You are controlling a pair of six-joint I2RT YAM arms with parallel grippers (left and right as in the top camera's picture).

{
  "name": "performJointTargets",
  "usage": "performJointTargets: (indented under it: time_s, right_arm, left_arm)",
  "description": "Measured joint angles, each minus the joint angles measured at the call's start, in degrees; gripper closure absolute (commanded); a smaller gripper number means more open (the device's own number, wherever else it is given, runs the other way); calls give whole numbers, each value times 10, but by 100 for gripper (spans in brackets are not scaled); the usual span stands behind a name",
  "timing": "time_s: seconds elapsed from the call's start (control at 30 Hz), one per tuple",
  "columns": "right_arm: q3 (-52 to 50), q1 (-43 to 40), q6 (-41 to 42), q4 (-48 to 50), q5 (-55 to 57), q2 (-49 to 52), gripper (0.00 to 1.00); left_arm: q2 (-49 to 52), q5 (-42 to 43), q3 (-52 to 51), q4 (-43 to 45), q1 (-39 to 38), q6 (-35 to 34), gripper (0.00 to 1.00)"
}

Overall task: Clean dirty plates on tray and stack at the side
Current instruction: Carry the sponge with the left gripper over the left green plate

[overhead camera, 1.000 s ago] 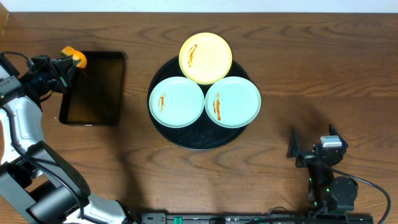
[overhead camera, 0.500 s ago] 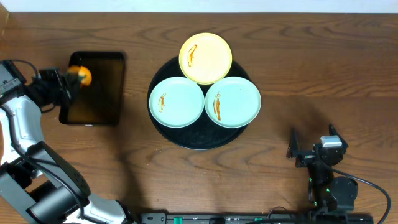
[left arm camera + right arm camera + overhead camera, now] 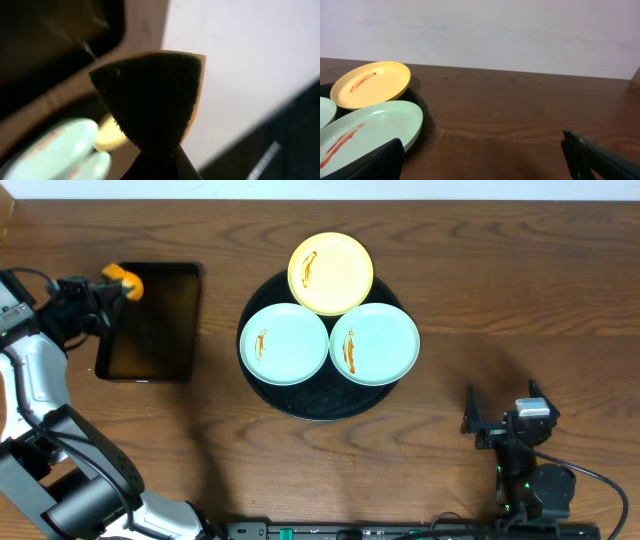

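Three plates lie on the round black tray (image 3: 300, 408): a pale yellow one (image 3: 331, 273) at the back, two mint-green ones (image 3: 284, 344) (image 3: 375, 343) in front, each with an orange-brown streak. My left gripper (image 3: 112, 283) hovers far to the left of them, shut on an orange sponge (image 3: 124, 279). In the left wrist view the sponge (image 3: 152, 100) shows its dark face, pinched in the gripper (image 3: 157, 167). My right gripper (image 3: 503, 412) stands open at the front right, nothing between its fingers (image 3: 595, 157); its view shows the yellow plate (image 3: 370, 83) and a mint plate (image 3: 370, 130).
A rectangular black tray (image 3: 150, 320) with brownish liquid sits at the left, its back-left corner under the sponge. Bare wooden table lies right of the round tray and between it and my right gripper. A pale wall borders the table's far edge.
My left gripper carried the sponge forward over the rectangular tray, then back toward that tray's back-left corner. The plates and the right arm have not moved.
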Motion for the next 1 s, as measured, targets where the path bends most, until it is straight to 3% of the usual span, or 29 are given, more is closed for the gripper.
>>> performJointTargets:
  time_s: [0.13,0.3,0.43,0.53,0.73,1.0]
  right_arm:
    - [0,0,0,0,0,0,1]
    - [0,0,0,0,0,0,1]
    - [0,0,0,0,0,0,1]
    - [0,0,0,0,0,0,1]
    - [0,0,0,0,0,0,1]
    - [0,0,0,0,0,0,1]
  left_arm:
    - [0,17,0,-13,0,-12,93]
    - [0,-80,0,-178,-5,28,92]
    - [2,-105,0,-198,-12,50,92]
    - [2,-63,-2,-145,-12,59,93]
    - [0,81,-2,71,-12,60,93]
    - [-73,128,-2,184,-13,59,93]
